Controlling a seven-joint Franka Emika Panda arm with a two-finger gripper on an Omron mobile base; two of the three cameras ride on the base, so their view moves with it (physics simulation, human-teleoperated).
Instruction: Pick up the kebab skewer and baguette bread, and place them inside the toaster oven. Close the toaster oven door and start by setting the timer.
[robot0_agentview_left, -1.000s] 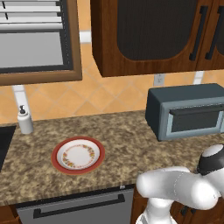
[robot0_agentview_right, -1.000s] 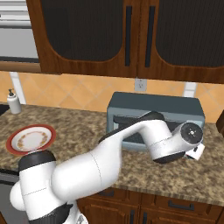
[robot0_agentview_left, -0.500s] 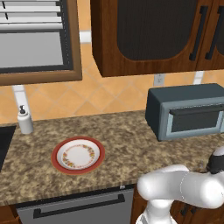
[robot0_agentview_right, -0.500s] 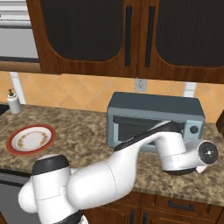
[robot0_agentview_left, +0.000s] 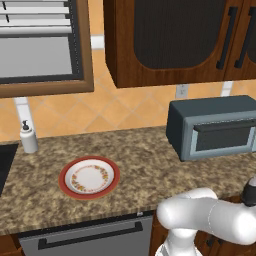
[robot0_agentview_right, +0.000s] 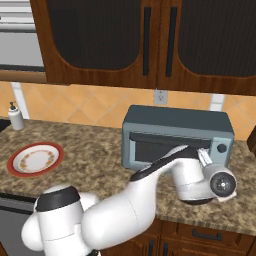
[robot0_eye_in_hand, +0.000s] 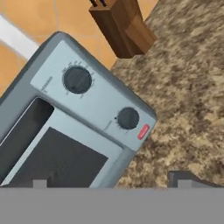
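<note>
Two round dark knobs (robot0_eye_in_hand: 77, 79) sit on the light blue-grey control panel (robot0_eye_in_hand: 94, 100) of the toaster oven (robot0_agentview_left: 215, 125), one larger and one smaller, with a small red mark (robot0_eye_in_hand: 143, 131) beside the smaller one. In the hand view the oven appears tilted, and the toaster oven door (robot0_eye_in_hand: 57, 157) with its dark glass window lies next to the panel. The door is closed in the base views, with its dark bar handle (robot0_agentview_left: 225, 126) along the top edge. The oven stands on the speckled granite counter (robot0_agentview_left: 140, 160), at the far right side, against the orange tiled wall (robot0_agentview_left: 125, 110).

The gripper (robot0_eye_in_hand: 109, 183) hovers just in front of the oven's right end, and its two finger tips stand wide apart, so the claw is open and holds nothing. A brown wooden knife block (robot0_eye_in_hand: 122, 26) stands on the counter to the right of the oven.

Far to the left, a red-rimmed plate (robot0_agentview_left: 89, 177) with a flower pattern rests on the counter, well apart from the oven. A white soap dispenser (robot0_agentview_left: 28, 136) stands near the wall, left of the plate. Dark wooden cabinets (robot0_agentview_left: 170, 40) hang above.
</note>
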